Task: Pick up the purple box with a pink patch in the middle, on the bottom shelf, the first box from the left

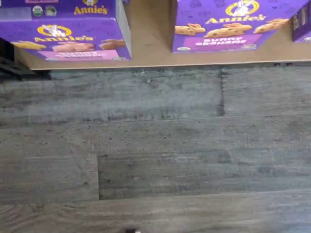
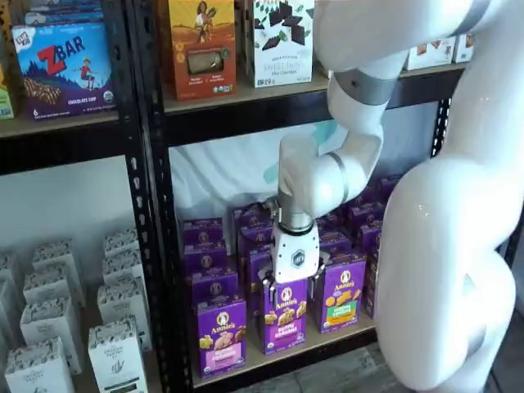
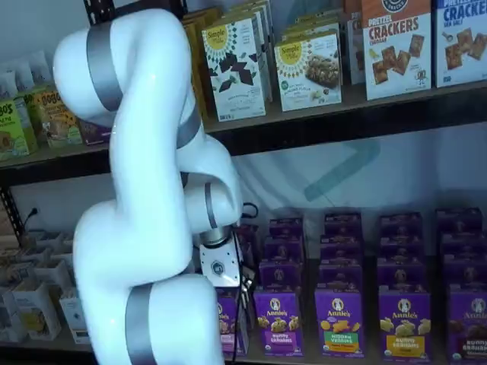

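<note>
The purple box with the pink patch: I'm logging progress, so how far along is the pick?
Done: the gripper is at the height of the bottom shelf. In hand: lining up; it hangs open in front of the purple boxes. Left: move in, close on the box and lift it; it stands untouched.

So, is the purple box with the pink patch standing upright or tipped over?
Upright. In a shelf view the purple box stands on its base on the bottom shelf, rabbit seal at the top.
</note>
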You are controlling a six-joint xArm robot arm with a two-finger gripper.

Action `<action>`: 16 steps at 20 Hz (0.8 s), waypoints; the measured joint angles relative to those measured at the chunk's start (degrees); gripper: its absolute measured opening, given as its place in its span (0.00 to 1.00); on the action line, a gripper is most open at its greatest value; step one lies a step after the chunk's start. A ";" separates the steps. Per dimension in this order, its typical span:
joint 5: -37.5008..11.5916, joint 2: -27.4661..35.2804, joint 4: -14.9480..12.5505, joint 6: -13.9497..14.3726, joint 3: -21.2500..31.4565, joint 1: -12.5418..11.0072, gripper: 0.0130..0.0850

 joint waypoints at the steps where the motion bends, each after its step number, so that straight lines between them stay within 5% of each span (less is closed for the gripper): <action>1: -0.22 1.11 0.45 -0.05 -0.78 0.38 1.00; 9: -0.94 7.63 -1.34 4.43 -6.51 3.20 1.00; 16: 0.11 10.93 -0.83 5.15 -10.47 4.37 1.00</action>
